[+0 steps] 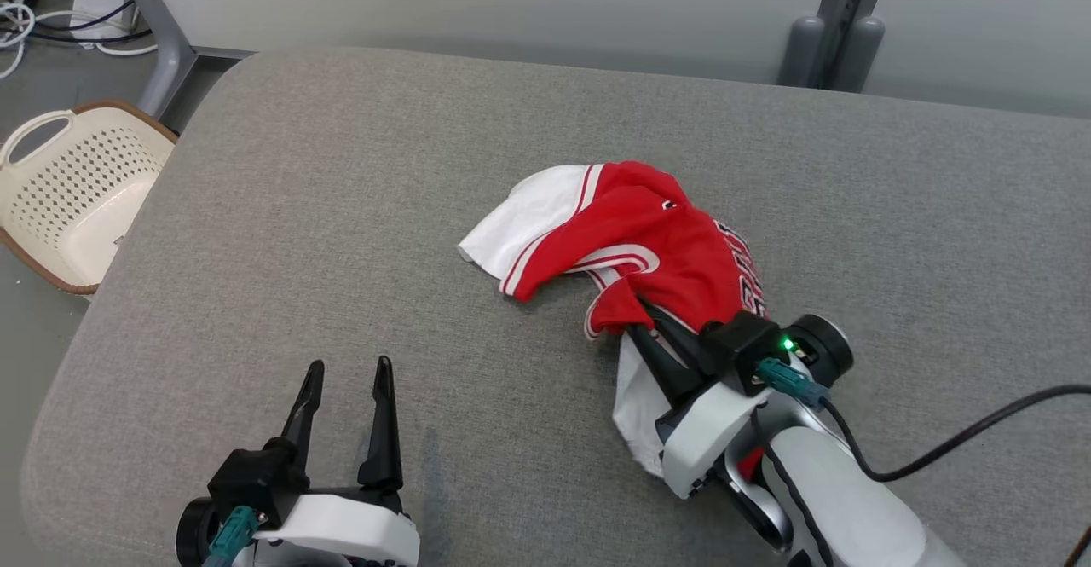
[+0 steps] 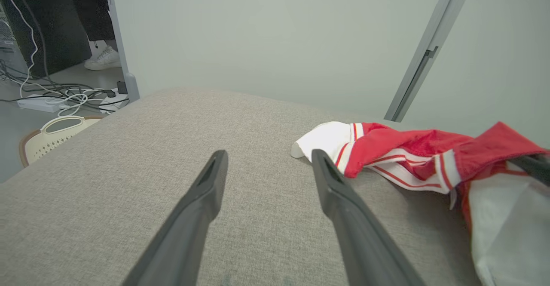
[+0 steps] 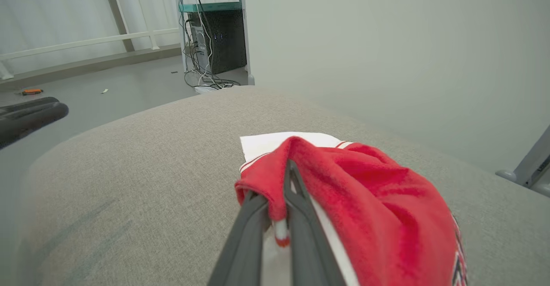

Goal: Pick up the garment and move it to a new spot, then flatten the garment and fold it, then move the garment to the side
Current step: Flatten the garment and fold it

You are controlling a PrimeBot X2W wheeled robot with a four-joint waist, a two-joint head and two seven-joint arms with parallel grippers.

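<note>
Now the right jaws pinch tight on a red fold of the garment (image 1: 648, 243), heaped on the grey worktop (image 1: 341, 209); the left jaws gape wide, empty, garment to their right.

Garment (image 1: 648, 243) is lying on the surface (image 1: 341, 209), right of centre. Right claw (image 1: 635, 324) is sitting at the garment's near edge, with a fold lying between its fingers (image 1: 660, 354). Left claw (image 1: 348, 371) is hanging over the near left of the surface, well apart from the garment, which is lying ahead to its right. Basket (image 1: 77, 192) is standing on the floor (image 1: 25, 328) beside the surface's left edge. Cables (image 1: 34, 13) are lying behind the basket. Post (image 1: 839, 30) is standing behind the surface's far right edge.
</note>
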